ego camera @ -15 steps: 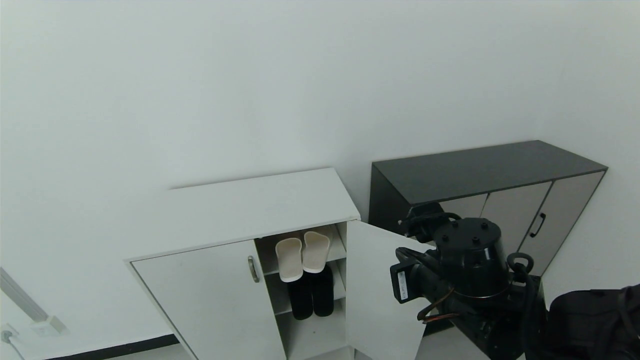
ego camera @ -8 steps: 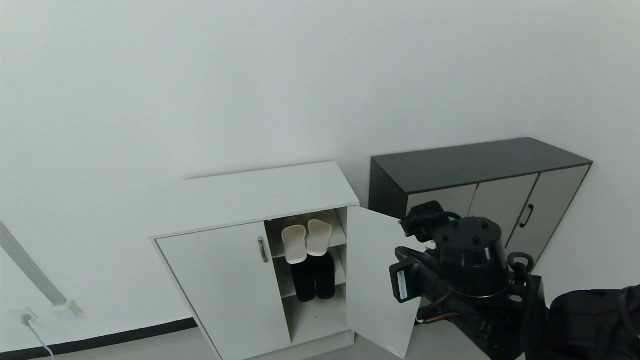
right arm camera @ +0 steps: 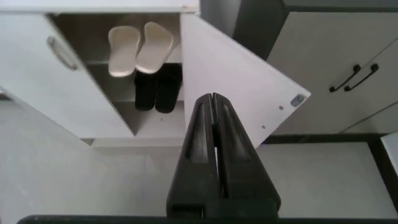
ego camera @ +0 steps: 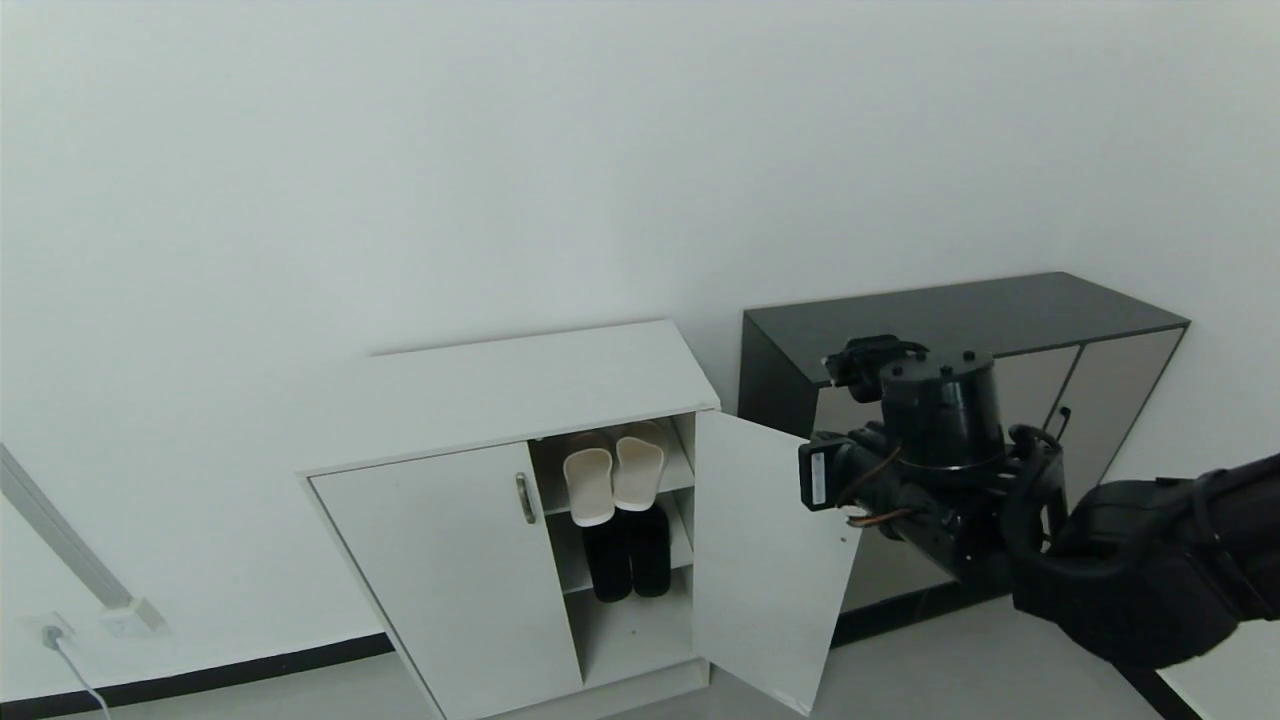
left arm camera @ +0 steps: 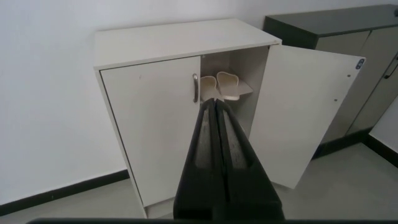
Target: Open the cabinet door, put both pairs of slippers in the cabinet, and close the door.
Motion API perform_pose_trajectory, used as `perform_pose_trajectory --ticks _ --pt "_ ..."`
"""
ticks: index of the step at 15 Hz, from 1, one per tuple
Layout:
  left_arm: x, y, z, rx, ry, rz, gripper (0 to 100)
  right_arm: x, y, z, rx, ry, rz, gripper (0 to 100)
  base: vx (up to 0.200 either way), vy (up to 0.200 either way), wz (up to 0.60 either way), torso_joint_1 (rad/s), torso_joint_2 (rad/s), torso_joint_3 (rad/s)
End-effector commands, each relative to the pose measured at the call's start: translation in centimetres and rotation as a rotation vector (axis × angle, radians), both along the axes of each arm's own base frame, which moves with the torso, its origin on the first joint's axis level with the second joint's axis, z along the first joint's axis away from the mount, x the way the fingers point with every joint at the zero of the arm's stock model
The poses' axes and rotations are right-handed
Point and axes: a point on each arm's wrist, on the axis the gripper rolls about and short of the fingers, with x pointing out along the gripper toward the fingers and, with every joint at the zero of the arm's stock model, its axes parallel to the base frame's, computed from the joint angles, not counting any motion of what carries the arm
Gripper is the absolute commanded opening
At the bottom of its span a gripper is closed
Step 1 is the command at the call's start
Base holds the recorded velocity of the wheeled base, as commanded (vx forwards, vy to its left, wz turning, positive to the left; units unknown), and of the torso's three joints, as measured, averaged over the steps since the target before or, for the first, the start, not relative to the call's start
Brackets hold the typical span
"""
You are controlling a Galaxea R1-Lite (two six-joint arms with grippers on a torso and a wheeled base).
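Note:
The white cabinet point(ego camera: 520, 380) stands against the wall with its right door point(ego camera: 770, 560) swung open and its left door point(ego camera: 450, 580) closed. A beige pair of slippers point(ego camera: 612, 478) lies on the upper shelf, and a black pair point(ego camera: 625, 560) stands on the shelf below. My right gripper point(right arm camera: 213, 98) is shut and holds nothing. It hovers in front of the open door point(right arm camera: 236, 81), apart from it. My left gripper point(left arm camera: 216, 102), also shut and holding nothing, points at the cabinet's middle point(left arm camera: 174, 40), some way off from it.
A dark cabinet point(ego camera: 960, 320) with grey doors stands right of the white one, just behind the open door. Grey floor point(ego camera: 950, 670) spreads in front. A wall socket with a cable point(ego camera: 50, 635) sits low at the far left.
The head camera shifted early on, moving the whole picture. Since then my right arm has risen beside the open door. The door and both pairs of slippers have stayed put.

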Motion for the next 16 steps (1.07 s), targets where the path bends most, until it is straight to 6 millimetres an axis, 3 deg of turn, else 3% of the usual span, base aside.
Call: perform_pose_trajectory --ticks 1,9,16 --pt "0.0 0.0 0.0 0.000 0.001 0.000 0 2.6 -0.2 -0.5 0.016 0.008 -0.031 0 0.000 0.000 0.00 0.000 0.00 0.000" --pt "0.0 0.0 0.0 0.000 0.001 0.000 0 8.7 -3.8 -1.8 0.090 0.039 -0.085 0 0.000 0.000 0.00 0.000 0.00 0.000" --pt "0.0 0.0 0.0 0.000 0.001 0.000 0 12.9 -5.4 -4.9 0.083 0.066 -0.162 0 0.000 0.000 0.00 0.000 0.00 0.000"
